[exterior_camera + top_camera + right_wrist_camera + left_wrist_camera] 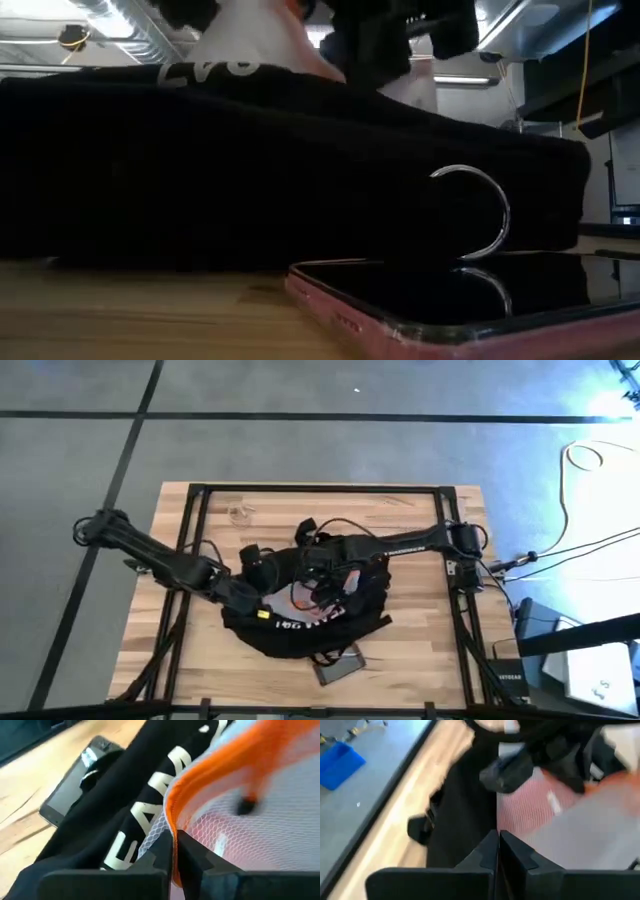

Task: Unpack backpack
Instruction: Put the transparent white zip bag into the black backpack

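Both arms at the open black fabric backpack [300, 625] in the middle of the light wooden table [420, 640].

From above, we see the large rounded backpack lying at the near middle of the table, its white lettering [145, 827] facing up. The left gripper [497, 851] reaches in from the left at the bag's left edge; its two dark fingers stand pressed together, and we cannot tell whether any fabric lies between them. The right gripper [173, 851] reaches in from the right over the bag's opening, its fingers closed on the white mesh pouch with an orange rim [235, 795] that shows inside the bag. A pink-edged phone with a metal ring [470, 300] lies flat just near of the backpack.
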Action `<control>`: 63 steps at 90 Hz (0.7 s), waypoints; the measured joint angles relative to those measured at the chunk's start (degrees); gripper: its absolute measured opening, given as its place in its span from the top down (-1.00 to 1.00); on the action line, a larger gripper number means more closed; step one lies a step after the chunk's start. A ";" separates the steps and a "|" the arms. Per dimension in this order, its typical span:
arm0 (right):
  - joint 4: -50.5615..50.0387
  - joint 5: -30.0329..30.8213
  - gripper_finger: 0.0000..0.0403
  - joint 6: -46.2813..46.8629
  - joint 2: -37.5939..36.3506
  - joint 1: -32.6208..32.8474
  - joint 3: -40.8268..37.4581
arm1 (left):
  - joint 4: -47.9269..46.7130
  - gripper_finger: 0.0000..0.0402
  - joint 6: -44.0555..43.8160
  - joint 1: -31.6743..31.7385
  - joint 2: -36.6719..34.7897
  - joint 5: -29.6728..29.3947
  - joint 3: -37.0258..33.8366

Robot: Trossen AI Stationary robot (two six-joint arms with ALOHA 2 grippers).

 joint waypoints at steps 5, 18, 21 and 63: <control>-0.37 0.25 0.97 0.06 0.97 0.11 0.00 | -0.77 1.00 -1.86 0.08 0.56 0.62 -1.30; -0.45 0.33 0.99 -0.30 2.20 1.06 0.00 | -4.00 1.00 -8.29 0.40 0.97 1.18 -4.96; -0.16 0.49 0.99 -0.28 2.20 1.59 0.00 | -5.46 1.00 -10.44 0.44 0.95 1.20 -5.66; 2.52 -1.98 1.00 4.37 2.85 5.84 -0.04 | -7.21 1.00 -13.97 -1.59 3.32 14.53 -13.40</control>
